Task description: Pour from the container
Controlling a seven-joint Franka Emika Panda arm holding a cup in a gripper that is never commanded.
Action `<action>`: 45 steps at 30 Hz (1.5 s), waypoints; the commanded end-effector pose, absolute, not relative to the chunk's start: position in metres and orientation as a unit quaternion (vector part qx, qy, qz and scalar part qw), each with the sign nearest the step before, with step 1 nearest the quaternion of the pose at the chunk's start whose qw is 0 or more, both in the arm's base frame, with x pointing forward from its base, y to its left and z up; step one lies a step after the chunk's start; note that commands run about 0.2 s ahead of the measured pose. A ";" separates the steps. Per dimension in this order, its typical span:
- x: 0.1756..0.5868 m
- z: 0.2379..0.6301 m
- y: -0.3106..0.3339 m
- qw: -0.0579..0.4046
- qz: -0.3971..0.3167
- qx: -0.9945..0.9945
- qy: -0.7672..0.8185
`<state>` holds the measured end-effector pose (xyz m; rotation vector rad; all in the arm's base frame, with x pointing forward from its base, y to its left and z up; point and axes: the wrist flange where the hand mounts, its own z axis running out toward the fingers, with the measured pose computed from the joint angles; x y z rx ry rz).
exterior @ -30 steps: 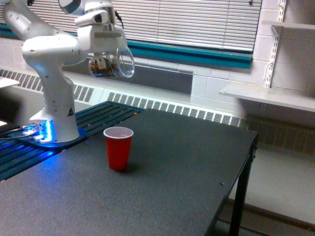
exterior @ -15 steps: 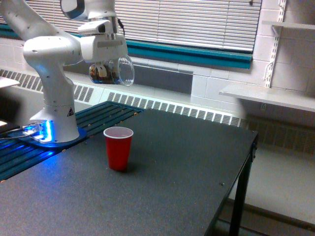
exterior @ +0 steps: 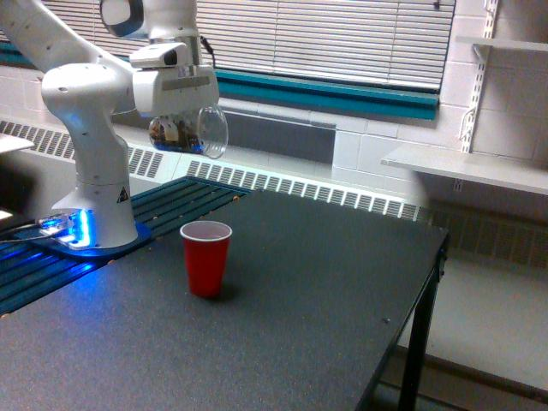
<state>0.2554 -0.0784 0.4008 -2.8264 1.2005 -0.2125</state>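
**Clear cup tipped on its side above and behind the red cup; nothing yet leaving it**

The pincer (exterior: 177, 127) hangs below the white wrist block with its fingers largely hidden by the load. It is closed on the clear cup (exterior: 190, 133), though how wide the fingers stand cannot be read. The cup lies close to horizontal, its open rim facing the exterior view's right. Brown nuts (exterior: 168, 133) sit heaped at the closed end, directly beneath the pincer. None are seen at the rim or in the air.

The red cup (exterior: 205, 257) stands upright on the dark table (exterior: 325, 300), well below the pincer and slightly toward the exterior view's right of it. Its white inside appears empty. The arm's base (exterior: 94, 210) stands below the pincer, toward the exterior view's left.

Risks, as judged from this position:
- The rim is high above the red cup. Nuts falling from this height could bounce off its lip or out of it.
- The rim's alignment over the red cup's mouth cannot be confirmed from one view. Further tipping may drop nuts on the table.
- Heaped nuts may release all at once and knock the light red cup over.
- A thin plastic wall may flex and slip in the grip
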 end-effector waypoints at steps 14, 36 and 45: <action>0.259 0.355 -0.063 0.031 -0.003 -0.916 0.400; 0.263 0.331 -0.037 0.012 0.035 -0.916 0.400; 0.260 0.333 -0.035 0.010 0.039 -0.908 0.418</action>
